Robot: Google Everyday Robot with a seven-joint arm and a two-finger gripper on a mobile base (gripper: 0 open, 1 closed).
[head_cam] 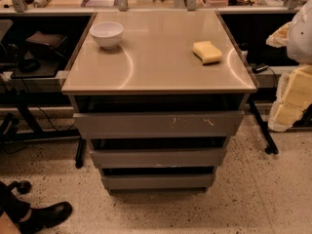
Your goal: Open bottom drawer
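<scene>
The bottom drawer is the lowest of three grey fronts in the cabinet at the centre. Its plain flat front sits back under the middle drawer, with only a dark slit above it, and no tray shows. The top drawer is the widest and has pale scratch marks. My gripper is at the right edge of the view, on the end of my pale arm. It hangs beside the cabinet's right side above top-drawer height, well apart from the bottom drawer.
A white bowl and a yellow sponge sit on the cabinet top. A person's black boot is on the floor at the lower left. Table legs and cables stand on both sides of the cabinet.
</scene>
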